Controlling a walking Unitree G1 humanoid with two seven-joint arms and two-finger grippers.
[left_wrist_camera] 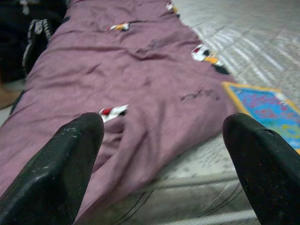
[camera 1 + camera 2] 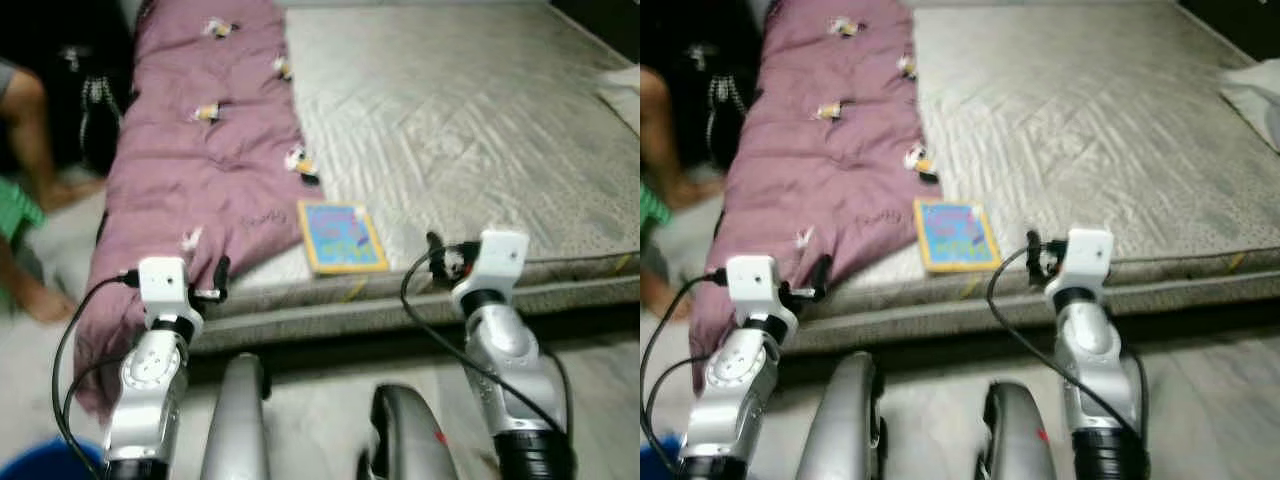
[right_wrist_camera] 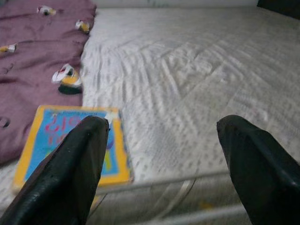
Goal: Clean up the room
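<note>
Bed (image 2: 480,130) comes first, big and grey. Purple blanket (image 2: 200,160) hangs off the bed's left side. Book (image 2: 341,236) sits near the bed's front edge, needing tidying. Left gripper (image 1: 164,154) and right gripper (image 3: 161,154) wait wide open, holding nothing.

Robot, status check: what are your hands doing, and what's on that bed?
Left gripper open, facing purple blanket. Right gripper open at mattress edge. Book flat beside blanket, untouched. Nothing in the way.
</note>
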